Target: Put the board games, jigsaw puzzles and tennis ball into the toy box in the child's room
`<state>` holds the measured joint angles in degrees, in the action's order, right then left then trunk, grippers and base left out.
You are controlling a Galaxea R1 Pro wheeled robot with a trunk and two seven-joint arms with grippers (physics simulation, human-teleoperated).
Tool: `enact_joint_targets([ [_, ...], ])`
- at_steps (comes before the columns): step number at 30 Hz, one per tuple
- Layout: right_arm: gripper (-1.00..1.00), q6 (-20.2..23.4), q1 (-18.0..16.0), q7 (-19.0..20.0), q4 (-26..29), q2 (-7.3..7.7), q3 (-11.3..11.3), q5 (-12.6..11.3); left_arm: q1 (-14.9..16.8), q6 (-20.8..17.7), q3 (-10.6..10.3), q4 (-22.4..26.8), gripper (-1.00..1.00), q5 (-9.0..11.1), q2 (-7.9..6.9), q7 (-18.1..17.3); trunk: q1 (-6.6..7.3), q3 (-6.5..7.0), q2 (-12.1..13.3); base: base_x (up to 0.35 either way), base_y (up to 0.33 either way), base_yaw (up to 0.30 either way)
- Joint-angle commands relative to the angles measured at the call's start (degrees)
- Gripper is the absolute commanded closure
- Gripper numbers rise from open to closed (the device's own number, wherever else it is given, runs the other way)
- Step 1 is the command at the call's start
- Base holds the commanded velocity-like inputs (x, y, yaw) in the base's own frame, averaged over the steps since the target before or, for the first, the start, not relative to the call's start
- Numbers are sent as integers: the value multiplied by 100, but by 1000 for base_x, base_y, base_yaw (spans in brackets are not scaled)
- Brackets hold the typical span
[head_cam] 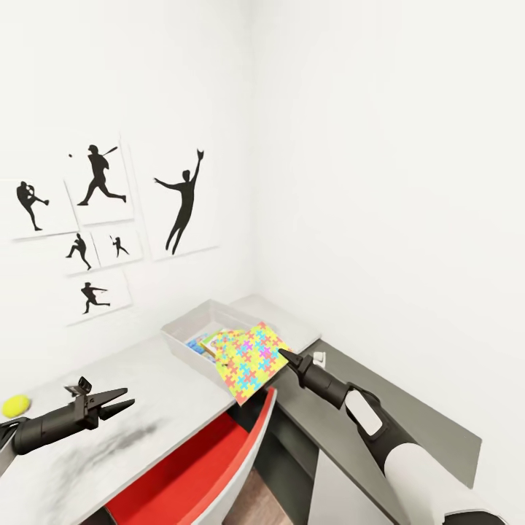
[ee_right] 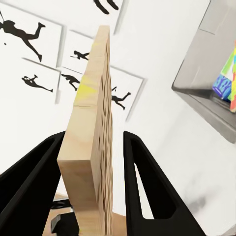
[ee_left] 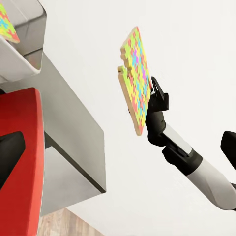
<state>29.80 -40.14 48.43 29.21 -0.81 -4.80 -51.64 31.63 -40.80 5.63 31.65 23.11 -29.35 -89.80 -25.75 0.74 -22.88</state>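
Note:
My right gripper [head_cam: 286, 359] is shut on one edge of a jigsaw puzzle [head_cam: 248, 361], a flat board of yellow, pink, blue and green pieces. The board hangs tilted in the air by the near right corner of the toy box [head_cam: 191, 321]. Seen edge-on, the puzzle [ee_right: 93, 147] sits clamped between the black fingers [ee_right: 142, 187]. Colourful flat toys [head_cam: 208, 341] lie inside the pale grey toy box [ee_left: 24, 49], including another puzzle [ee_left: 7, 24]. The tennis ball [head_cam: 16, 405] rests on the table [head_cam: 146, 372] at far left. My left gripper [head_cam: 125, 399] hovers open over the table, holding nothing.
A red chair [head_cam: 189, 467] is tucked under the table's front edge below the held puzzle. The lower dark grey cabinet [head_cam: 415, 426] runs along the right wall under my right arm. Black sports silhouettes [head_cam: 102, 211] hang on the left wall.

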Motion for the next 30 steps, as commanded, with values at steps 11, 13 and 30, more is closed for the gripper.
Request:
enact_joint_targets([
  [11, 100, 43, -3, -29, 313, 2, -14, -55, 1, -60, 145, -1, -100, 0, -2, -20, -3, -2, -4, 12, 6, 0],
  [13, 100, 43, -3, -28, 318, 2, -13, -56, 1, -60, 147, -1, -100, 0, -3, -20, -3, -2, -4, 0, 0, 0],
  [30, 100, 26, -7, -88, 331, -15, -25, -9, 0, -65, 156, -1, -100, -3, -7, -20, -3, -2, -4, 96, 31, 0],
])
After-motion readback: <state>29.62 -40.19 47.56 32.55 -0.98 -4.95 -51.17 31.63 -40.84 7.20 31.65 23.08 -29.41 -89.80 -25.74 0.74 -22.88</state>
